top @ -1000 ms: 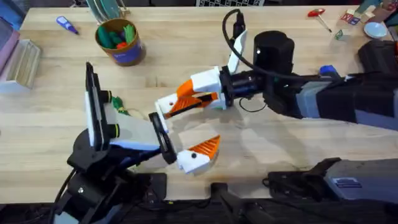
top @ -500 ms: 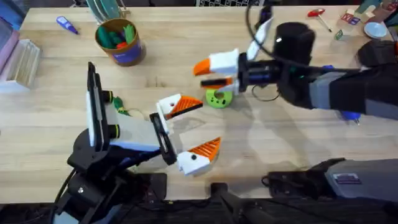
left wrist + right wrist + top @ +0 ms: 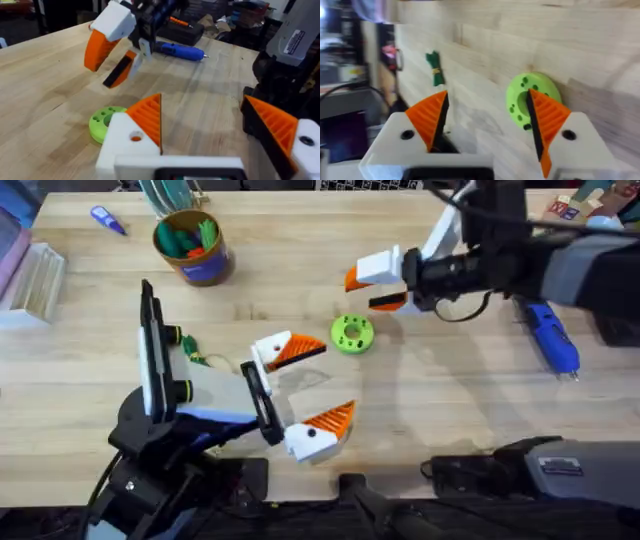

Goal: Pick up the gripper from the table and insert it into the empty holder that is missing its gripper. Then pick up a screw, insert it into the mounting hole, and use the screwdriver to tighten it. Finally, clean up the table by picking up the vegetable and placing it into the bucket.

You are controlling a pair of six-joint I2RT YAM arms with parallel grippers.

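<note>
Bare table [image 3: 420, 410] is seen between the two grippers, broken only by a green disc [image 3: 352, 334]; the far left corner is crowded by the bucket [image 3: 192, 246], the right by the screwdriver [image 3: 550, 340]

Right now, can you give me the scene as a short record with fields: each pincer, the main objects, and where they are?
left pincer: open, holds nothing, low over the near table
right pincer: open, holds nothing, raised beyond the disc
green disc: flat on the table, between both pincers
screwdriver: blue, lying at the right side
bucket: far left, upright, toy pieces inside
vegetable: on the table beside the left arm
</note>
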